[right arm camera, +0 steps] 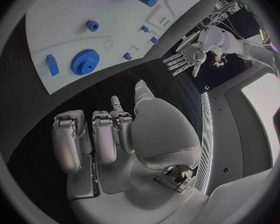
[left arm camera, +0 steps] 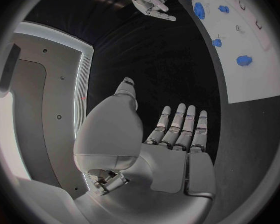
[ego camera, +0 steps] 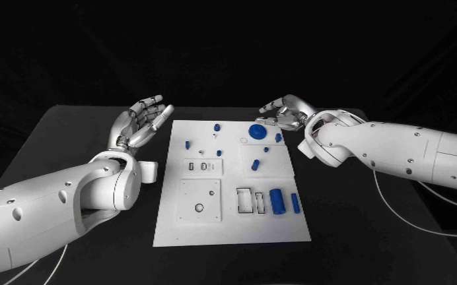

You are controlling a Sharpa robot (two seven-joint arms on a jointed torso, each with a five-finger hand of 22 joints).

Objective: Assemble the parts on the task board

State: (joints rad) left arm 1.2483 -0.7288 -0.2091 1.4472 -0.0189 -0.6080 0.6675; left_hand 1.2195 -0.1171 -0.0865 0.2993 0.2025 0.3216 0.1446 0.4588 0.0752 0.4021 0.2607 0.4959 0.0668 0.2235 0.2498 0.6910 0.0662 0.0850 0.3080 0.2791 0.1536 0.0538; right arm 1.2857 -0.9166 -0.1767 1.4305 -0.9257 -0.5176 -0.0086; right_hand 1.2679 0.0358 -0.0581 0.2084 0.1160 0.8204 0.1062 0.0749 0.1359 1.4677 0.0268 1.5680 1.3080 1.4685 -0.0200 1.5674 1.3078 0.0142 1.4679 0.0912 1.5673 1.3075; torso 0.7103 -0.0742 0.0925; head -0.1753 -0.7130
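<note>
Left hand [ego camera: 141, 121] beside the board [ego camera: 232, 232], fingers spread, holding nothing; right hand [ego camera: 284, 115] over its far edge near the gear [ego camera: 257, 131], fingers curled, empty.

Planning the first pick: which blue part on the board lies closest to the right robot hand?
The toothed blue gear, the widest round part, at the task board's far edge. It sits just beside the right robot hand; the other blue parts lie farther off.

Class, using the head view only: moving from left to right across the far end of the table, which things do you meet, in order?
Left hand → small blue part → blue gear → right hand.
</note>
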